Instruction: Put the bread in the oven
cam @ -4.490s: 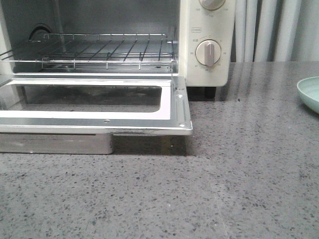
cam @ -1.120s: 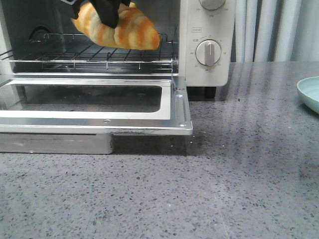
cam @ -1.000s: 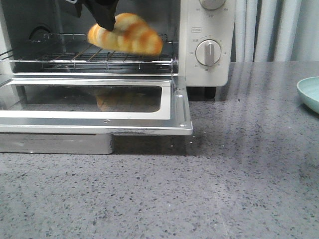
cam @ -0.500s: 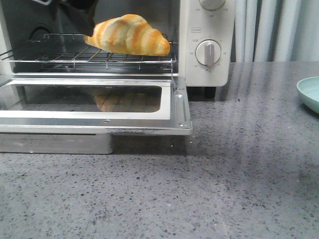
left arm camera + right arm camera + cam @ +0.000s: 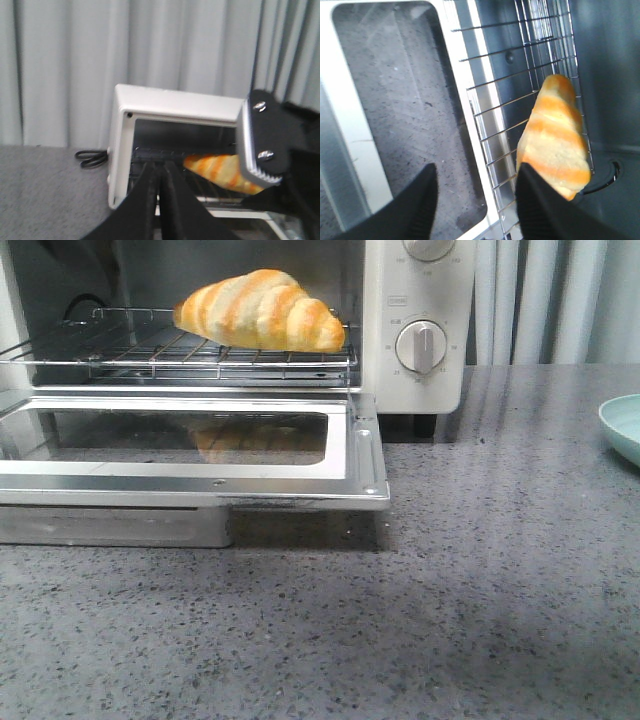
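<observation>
One bread [image 5: 262, 310] lies on the rack [image 5: 150, 352] inside the oven [image 5: 415, 330], toward its right side, so the placing looks done. The right gripper [image 5: 472, 200] hovers off to the left of it with jaws spread and empty, free to pull out over the lowered door [image 5: 190, 450]. The left gripper [image 5: 159, 200] waits well outside, facing the oven, jaws pressed together on nothing, clear of the bench [image 5: 450, 590].

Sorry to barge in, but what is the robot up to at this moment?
It is putting bread in the oven. The bread lies on the wire rack, and the door is folded down open. The right gripper is open off to the left of the bread, holding nothing. The left gripper is shut and empty, away from the oven.
</observation>
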You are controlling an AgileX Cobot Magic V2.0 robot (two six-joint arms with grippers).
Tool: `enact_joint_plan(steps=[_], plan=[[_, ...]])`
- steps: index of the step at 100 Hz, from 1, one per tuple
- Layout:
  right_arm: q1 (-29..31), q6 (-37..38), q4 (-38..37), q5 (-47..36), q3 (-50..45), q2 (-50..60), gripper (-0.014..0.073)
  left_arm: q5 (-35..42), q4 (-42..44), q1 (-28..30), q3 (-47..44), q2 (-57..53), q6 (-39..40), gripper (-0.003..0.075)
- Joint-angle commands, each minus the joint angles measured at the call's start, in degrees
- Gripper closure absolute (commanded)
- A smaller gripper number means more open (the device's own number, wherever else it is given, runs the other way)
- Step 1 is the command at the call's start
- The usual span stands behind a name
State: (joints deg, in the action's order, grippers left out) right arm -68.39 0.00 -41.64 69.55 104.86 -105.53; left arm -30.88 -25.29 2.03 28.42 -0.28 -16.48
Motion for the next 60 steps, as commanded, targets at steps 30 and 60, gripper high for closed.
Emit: enact_joint_plan(steps=[30,60], plan=[[-0.2,6.5,-2.4,5.2,1.9,7.7,0.0669,16.1,-2.5,7.0,-14.2,-1.5,0.9,0.0741],[-0.4,9.5,3.7,5.2,1.9,14.0,0.0670,24.1,0.6,0.4,-18.9,-1.5,0.7,0.0741]])
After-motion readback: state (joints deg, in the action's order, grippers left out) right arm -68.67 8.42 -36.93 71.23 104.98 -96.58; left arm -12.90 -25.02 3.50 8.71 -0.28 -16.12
